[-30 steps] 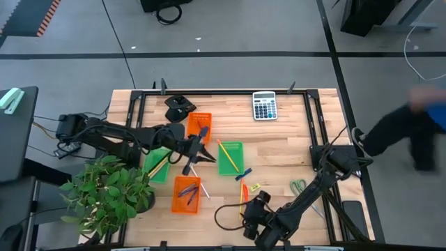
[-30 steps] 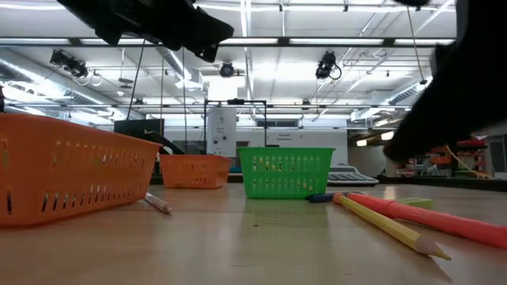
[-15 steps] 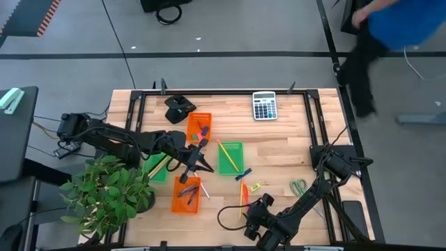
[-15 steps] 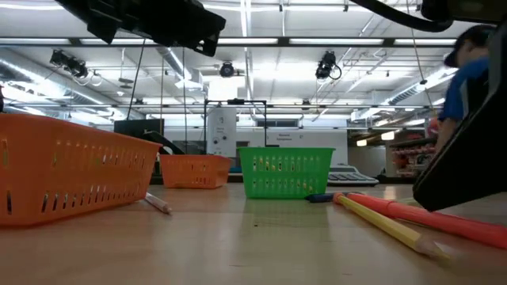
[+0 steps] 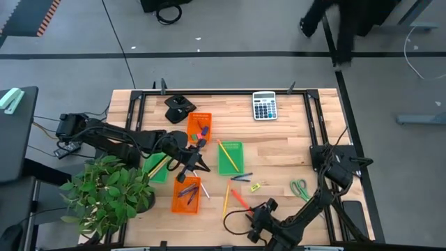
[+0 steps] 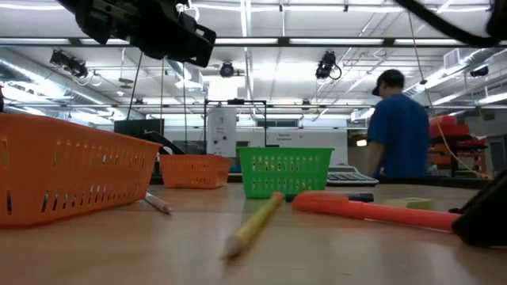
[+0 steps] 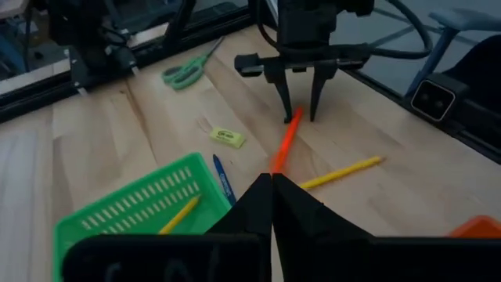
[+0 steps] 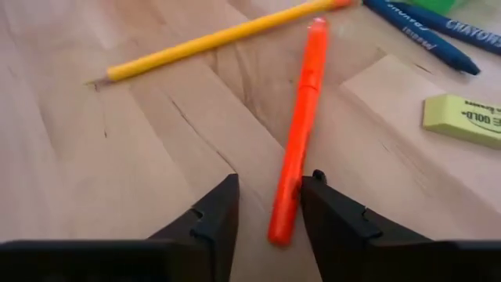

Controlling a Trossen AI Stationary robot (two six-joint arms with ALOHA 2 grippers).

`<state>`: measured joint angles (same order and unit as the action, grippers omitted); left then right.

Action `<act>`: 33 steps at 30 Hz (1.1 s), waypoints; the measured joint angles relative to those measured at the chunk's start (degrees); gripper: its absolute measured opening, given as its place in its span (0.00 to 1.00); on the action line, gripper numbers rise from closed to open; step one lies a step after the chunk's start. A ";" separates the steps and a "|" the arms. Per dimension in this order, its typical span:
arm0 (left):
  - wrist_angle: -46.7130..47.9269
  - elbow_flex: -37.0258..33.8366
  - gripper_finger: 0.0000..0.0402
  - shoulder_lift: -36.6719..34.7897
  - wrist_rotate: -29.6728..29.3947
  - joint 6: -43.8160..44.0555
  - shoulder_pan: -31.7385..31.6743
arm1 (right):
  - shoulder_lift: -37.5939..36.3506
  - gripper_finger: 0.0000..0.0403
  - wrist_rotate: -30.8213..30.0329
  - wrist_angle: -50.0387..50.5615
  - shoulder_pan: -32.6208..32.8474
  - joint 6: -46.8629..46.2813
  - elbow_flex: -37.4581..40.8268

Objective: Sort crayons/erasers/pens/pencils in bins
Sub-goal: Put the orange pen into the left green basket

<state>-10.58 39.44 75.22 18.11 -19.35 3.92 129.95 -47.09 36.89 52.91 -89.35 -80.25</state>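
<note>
A thick orange stick lies flat on the table by the near edge, beside a yellow pencil. My right gripper sits low on the table with its fingers open around the stick's near end; the left wrist view shows it from the far side. My left gripper is shut with nothing in it and hovers between the near orange bin and the right green bin, which has a pencil in it. Two blue sticks and a yellow eraser lie close by. My right gripper has the orange stick's near end between its open fingers. That end lies against the inner side of one finger, and the other finger stands apart from it. The fingers slant down from the table's near side, roughly along the stick, which lies flat on the wood.
A far orange bin and a left green bin stand near my left arm. Green scissors, a grey calculator, a black object and a potted plant are also here. A person stands beyond the table.
My right gripper has come down to the table near its front edge and rolled. The orange stick and the yellow pencil, which lay side by side, have been knocked apart: the pencil has swung toward the table's left, and the stick now lies slanted.
</note>
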 joint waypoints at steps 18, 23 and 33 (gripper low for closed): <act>-1.80 0.00 0.03 -0.02 -0.50 -0.13 0.00 | -3.11 0.12 3.50 6.16 1.64 5.09 0.24; -1.51 0.00 0.06 -0.01 -0.50 3.75 0.00 | -6.18 0.18 10.02 6.67 2.08 10.09 0.16; -1.51 0.00 0.04 0.00 -1.49 9.49 0.20 | -15.67 0.39 -0.41 9.31 2.31 16.51 0.09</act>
<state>-12.09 39.44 75.22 16.61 -9.87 4.12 114.28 -47.50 46.20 55.22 -72.84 -80.16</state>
